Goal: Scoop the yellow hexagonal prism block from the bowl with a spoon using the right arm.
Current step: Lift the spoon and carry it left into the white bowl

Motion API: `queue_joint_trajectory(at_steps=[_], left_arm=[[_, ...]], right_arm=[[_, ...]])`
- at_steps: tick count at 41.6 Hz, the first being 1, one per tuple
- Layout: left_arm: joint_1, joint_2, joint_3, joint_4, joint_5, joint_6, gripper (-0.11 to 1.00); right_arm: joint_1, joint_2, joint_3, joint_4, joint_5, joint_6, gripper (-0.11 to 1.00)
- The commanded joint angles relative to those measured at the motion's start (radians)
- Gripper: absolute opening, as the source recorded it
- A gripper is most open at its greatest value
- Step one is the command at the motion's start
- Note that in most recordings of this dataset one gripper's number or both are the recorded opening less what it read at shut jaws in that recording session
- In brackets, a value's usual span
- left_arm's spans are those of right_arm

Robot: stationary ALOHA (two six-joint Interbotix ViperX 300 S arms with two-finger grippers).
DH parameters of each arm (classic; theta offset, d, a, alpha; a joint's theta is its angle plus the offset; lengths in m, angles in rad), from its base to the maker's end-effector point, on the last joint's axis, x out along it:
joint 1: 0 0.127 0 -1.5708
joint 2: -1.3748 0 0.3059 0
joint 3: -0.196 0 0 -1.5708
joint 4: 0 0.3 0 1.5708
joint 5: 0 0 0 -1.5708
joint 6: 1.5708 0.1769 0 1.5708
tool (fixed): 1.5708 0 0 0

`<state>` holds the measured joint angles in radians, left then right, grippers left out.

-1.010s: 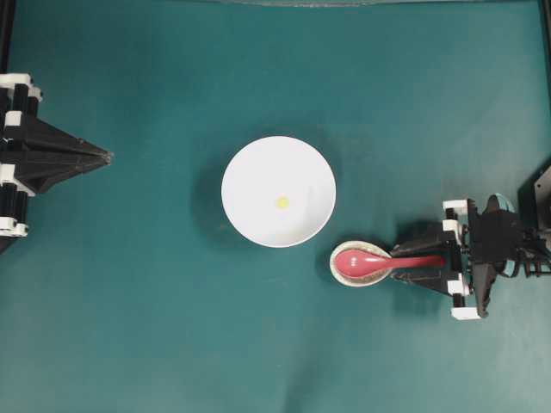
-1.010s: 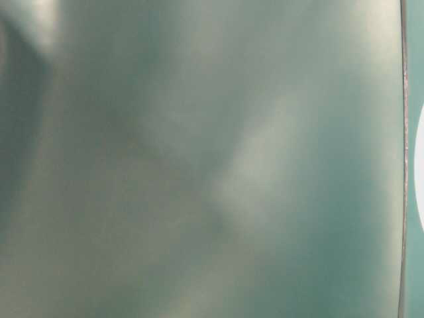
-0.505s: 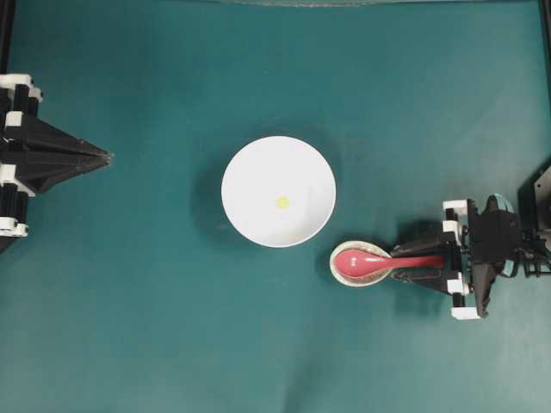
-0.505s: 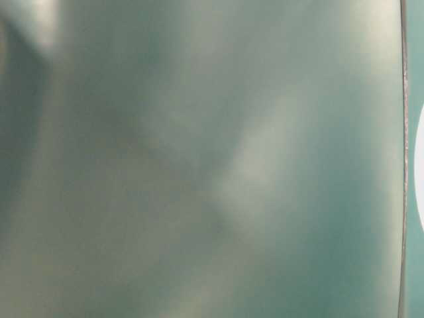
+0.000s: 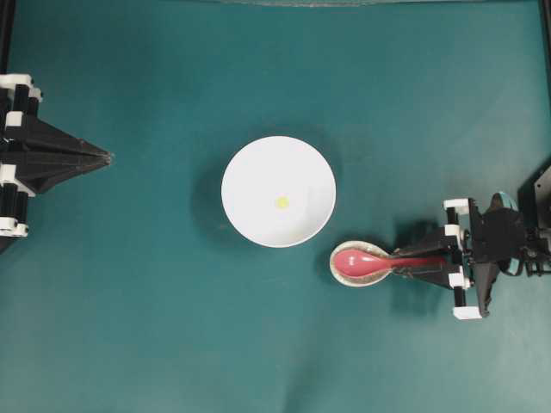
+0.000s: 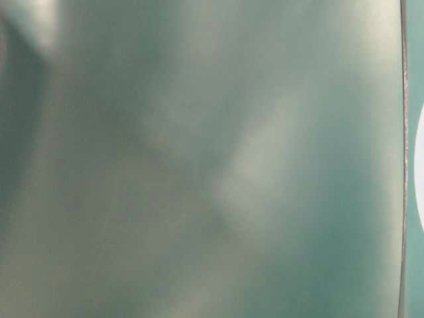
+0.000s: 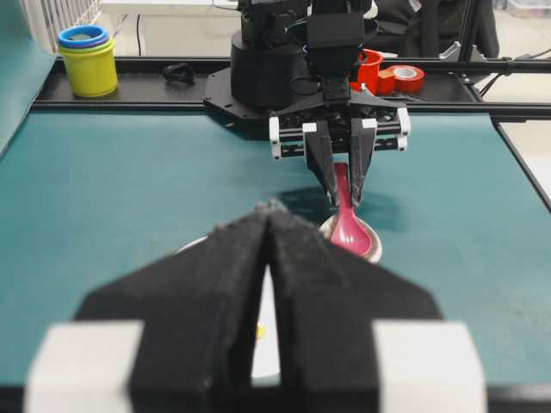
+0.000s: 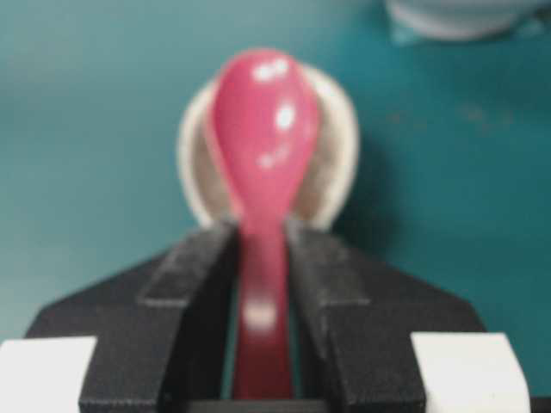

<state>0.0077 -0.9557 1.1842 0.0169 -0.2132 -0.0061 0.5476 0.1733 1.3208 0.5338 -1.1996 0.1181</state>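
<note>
Your spoon point(image 5: 370, 260) looks glossy, stiff and light, likely slippery and chippable, so the straight handle is the place to take it, and that is where the right hand point(image 5: 424, 261) has it pinched, fingers point(image 8: 194, 284) narrow on either side. Its scoop lies in the rest point(image 5: 343, 273) just ahead of the hand, the bowl point(image 5: 258, 168) with the block point(image 5: 281, 202) farther ahead on the worktop point(image 5: 172, 327). Your left hand point(image 5: 102, 157) is closed on nothing, well apart.

Overhead view: even, bright lighting; soft shadows fall left of the bowl point(image 5: 278, 191). Table-level view: mostly defocused teal-grey haze. Right wrist view: blurred throughout, with white glare spots on the spoon point(image 8: 262, 163). Left wrist view: foreground fingers point(image 7: 207, 301) out of focus.
</note>
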Motion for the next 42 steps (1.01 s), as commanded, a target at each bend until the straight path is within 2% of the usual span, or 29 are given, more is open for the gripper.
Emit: queue_joint_trajectory(at_steps=[1, 10, 20, 28, 36, 42], left_arm=[[0.002, 0.008, -0.011, 0.002, -0.005, -0.002, 0.0], [0.0, 0.006, -0.012, 0.002, -0.005, 0.005, 0.0], [0.002, 0.005, -0.014, 0.002, -0.005, 0.008, 0.0], [0.002, 0.006, -0.012, 0.002, -0.005, 0.008, 0.0], [0.002, 0.005, -0.014, 0.002, -0.006, 0.008, 0.0], [0.002, 0.005, -0.014, 0.002, -0.006, 0.008, 0.0]], right_arm=[[0.003, -0.06, 0.005, 0.002, -0.011, -0.009, 0.23], [-0.006, -0.201, 0.021, 0.002, 0.011, -0.071, 0.23], [-0.049, -0.413, 0.006, 0.002, 0.149, -0.245, 0.23], [-0.172, -0.581, -0.057, 0.002, 0.448, -0.35, 0.23], [-0.342, -0.666, -0.166, -0.002, 0.808, -0.391, 0.23], [-0.443, -0.664, -0.252, -0.009, 1.009, -0.411, 0.23]])
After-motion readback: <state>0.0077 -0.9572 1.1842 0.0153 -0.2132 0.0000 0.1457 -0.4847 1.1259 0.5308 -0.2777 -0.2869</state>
